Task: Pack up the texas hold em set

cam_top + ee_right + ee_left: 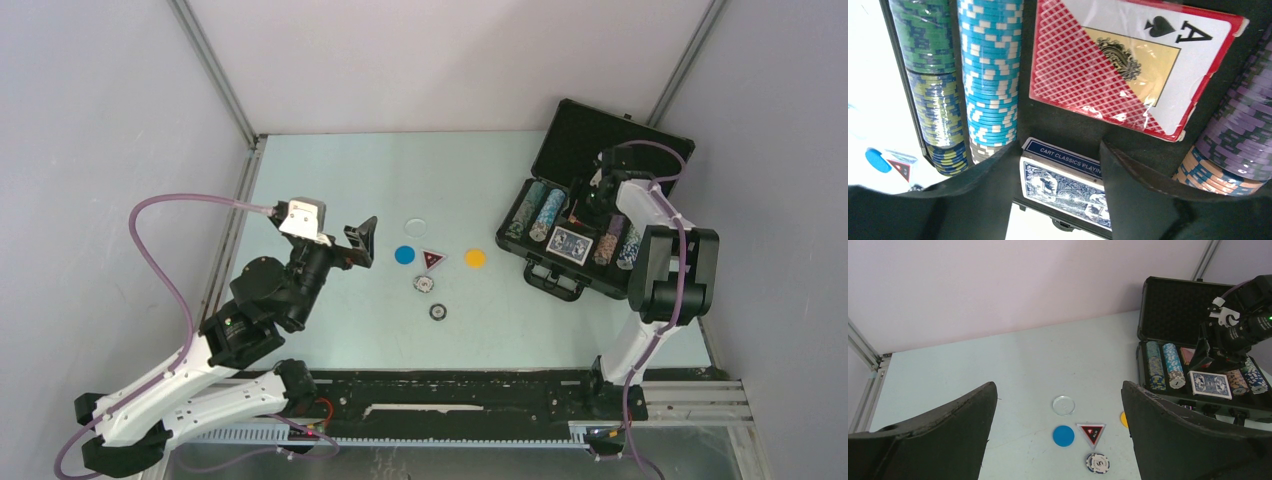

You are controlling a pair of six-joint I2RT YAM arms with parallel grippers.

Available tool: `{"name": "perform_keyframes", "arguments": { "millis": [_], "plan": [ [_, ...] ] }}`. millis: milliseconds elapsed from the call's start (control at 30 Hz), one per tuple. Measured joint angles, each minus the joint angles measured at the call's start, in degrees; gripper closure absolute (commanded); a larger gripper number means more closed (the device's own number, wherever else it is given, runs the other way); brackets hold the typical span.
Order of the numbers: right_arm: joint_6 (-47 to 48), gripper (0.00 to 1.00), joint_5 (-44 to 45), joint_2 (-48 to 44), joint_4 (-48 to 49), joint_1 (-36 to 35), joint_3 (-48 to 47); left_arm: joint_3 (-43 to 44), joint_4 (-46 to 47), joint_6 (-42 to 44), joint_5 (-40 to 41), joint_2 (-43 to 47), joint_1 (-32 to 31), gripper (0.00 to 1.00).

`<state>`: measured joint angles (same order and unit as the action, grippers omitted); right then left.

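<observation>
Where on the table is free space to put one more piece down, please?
Free: the pale table strip between the clear round disc and the back wall, and the gap between the orange round disc and the black foam-lined briefcase. Crowded: the centre, around the red triangle and blue round disc.

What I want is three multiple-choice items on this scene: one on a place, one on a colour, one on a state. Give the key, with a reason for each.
1. The blue deck lies: A on the bare table; B in the open case; C against the back wall.
2. The disc just left of the red triangle in the top view is: A green; B white; C blue.
3. The left gripper is: A open, holding nothing; B shut on a chip; C shut on a card.

Key: 1 B, it sits in the foam between the chip rows. 2 C, it shows blue in both the top and left wrist views. 3 A, its fingers stand wide apart with nothing between them.
</observation>
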<state>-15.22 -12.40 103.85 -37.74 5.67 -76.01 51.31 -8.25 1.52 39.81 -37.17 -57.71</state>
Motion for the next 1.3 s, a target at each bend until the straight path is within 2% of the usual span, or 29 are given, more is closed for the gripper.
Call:
{"name": "perform_keyframes", "arguments": {
  "millis": [433, 767, 933, 1067, 1200, 1300],
  "plan": [
    [2.49, 0.32, 1.84, -0.28, -5.07, -0.72, -2.12, 0.0, -0.07, -0.04, -0.83, -0.57, 0.0, 0.0],
    [2.08, 0.36, 0.5, -1.73, -0.13, -0.5, 2.4, 0.0, -0.61, -0.04, -1.03, -0.37, 0.04, 0.0],
    [1.97, 0.28, 1.01, -1.51, -0.46, -0.44, 1.79, 0.02, -1.01, -0.07, -1.01, -0.26, 0.04, 0.0],
    [2.12, 0.19, 2.86, 0.66, -5.55, -1.05, -3.21, 0.0, -1.27, -0.04, -1.01, -0.26, 0.04, 0.0],
    [2.54, 0.18, 6.62, 1.25, -11.47, -1.68, -9.11, 0.02, -1.31, -0.04, -1.01, -0.26, 0.04, 0.0],
    [2.54, 0.25, 8.57, -0.59, -12.52, -1.51, -10.67, 0.0, -1.31, -0.04, -1.01, -0.26, 0.04, 0.0]
  ]
}}
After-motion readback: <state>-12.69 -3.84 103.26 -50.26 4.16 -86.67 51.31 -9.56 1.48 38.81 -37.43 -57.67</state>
